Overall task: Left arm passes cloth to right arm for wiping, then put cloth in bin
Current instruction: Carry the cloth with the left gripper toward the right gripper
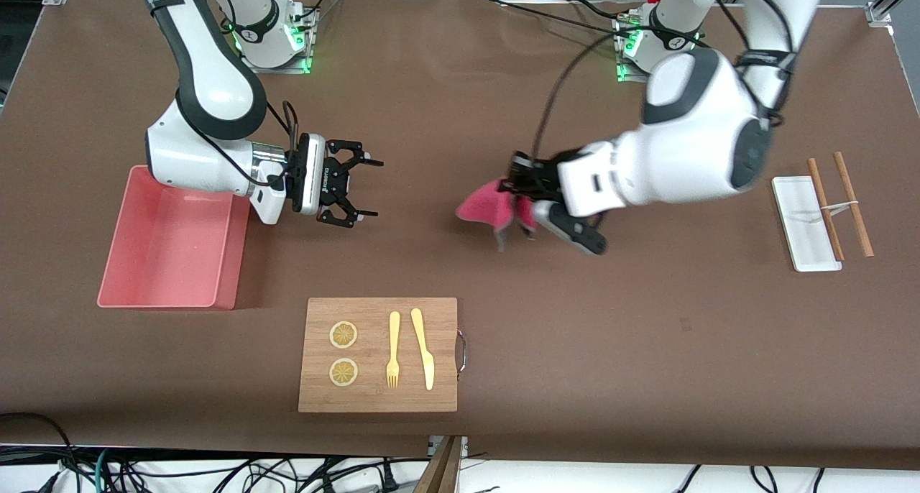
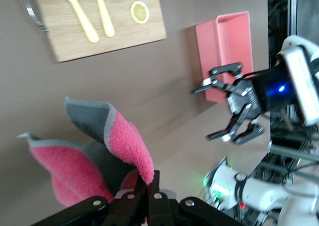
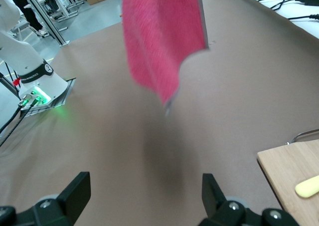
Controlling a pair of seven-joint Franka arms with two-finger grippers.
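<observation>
You see your left gripper (image 1: 519,184) up in the air over the middle of the brown table (image 1: 647,320). Its fingers are squeezed tight on one edge of the cloth (image 1: 487,204). The cloth hangs down from the fingers and does not touch the table. It is fuzzy and pink-red on one face and grey on the other. In the left wrist view the cloth (image 2: 94,158) folds into two flaps, and you can see the grey side on one flap.

Your right gripper (image 1: 358,184) is up in the air too, over bare table just beside the bin (image 1: 233,252). Its fingers are spread wide and hold nothing. It points toward the cloth, and there is a clear gap between them. In the right wrist view the cloth (image 3: 162,41) hangs in front of the two open fingers (image 3: 213,188).

The bin is pink with tall walls. It sits at the right arm's end of the table.

A wooden cutting board (image 1: 379,399) lies nearer to the front camera than both grippers. On it are two lemon slices (image 1: 343,335), a yellow fork (image 1: 393,349) and a yellow knife (image 1: 423,348).

At the left arm's end of the table is a small white tray (image 1: 805,220), with two brown sticks (image 1: 852,204) beside it.
</observation>
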